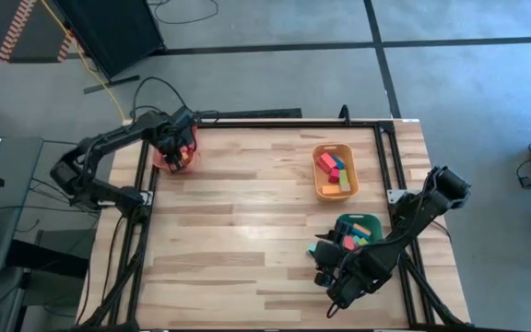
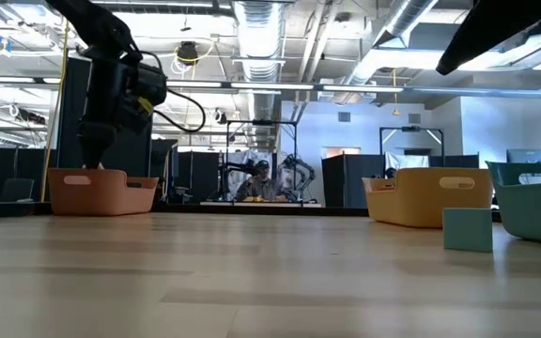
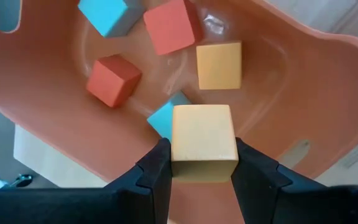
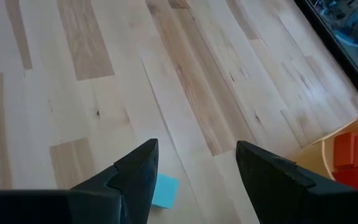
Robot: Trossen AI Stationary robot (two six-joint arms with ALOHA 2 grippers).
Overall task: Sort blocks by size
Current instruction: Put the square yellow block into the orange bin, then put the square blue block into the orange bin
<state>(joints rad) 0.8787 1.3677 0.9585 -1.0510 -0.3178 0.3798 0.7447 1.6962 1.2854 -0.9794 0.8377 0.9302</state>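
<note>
Pale wooden planks form the table (image 1: 247,231), with a workshop of ducts and partitions behind it in the low view. At the far left corner, the left gripper (image 3: 197,165) hangs inside the red-orange tray (image 1: 166,159), clamped on a yellow-orange cube (image 3: 204,142); only its wrist view shows the loose cubes below, two red, one orange, two teal. Further right stand the orange tray (image 1: 319,189) and the green tray (image 1: 344,221), both holding blocks. Over the near right, the right gripper (image 4: 196,165) hovers with jaws spread, empty; a teal cube (image 4: 165,190) lies on the table just under its finger.
</note>
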